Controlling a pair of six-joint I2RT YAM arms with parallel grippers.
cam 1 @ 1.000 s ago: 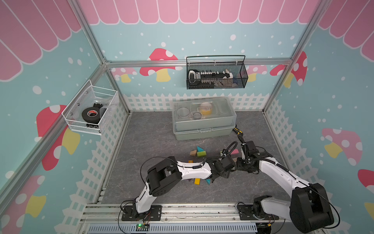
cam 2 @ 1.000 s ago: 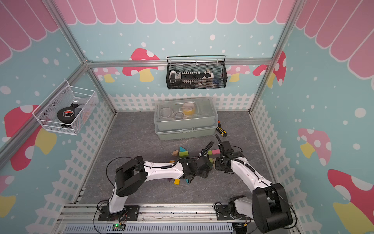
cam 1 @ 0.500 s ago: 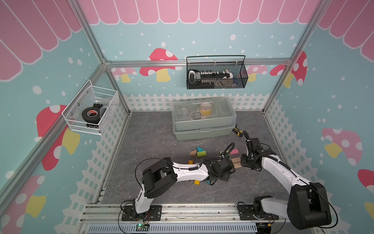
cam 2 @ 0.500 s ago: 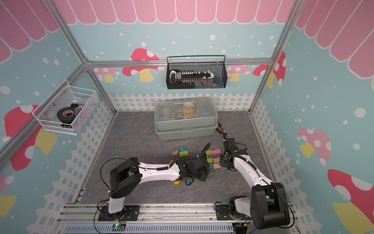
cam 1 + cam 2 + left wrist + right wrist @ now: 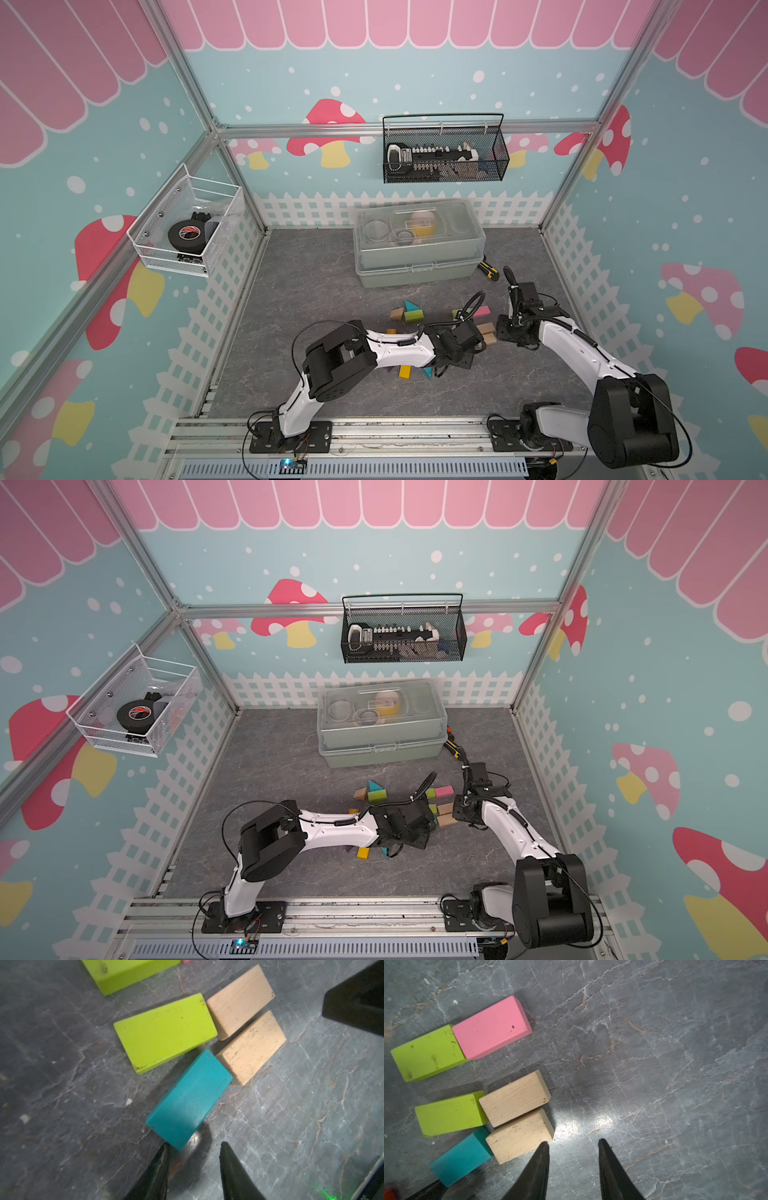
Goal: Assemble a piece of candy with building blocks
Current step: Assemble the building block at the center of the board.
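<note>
Though close, teal block (image 5: pixel 188 1098) partly blurry

In both top views the left arm (image 5: pixel 399 353) hides the teal bar (image 5: pixel 189 1099) and all but a corner of a purple block (image 5: pixel 351 849). The left wrist view's edge crops a green block (image 5: pixel 128 974). The right wrist view's corner shows only a sliver of a red block (image 5: pixel 389 1193).

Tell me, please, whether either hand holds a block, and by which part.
Neither holds anything. The left hand is open, its tips by the teal block; the right hand is open, one tip beside a tan block.
</note>
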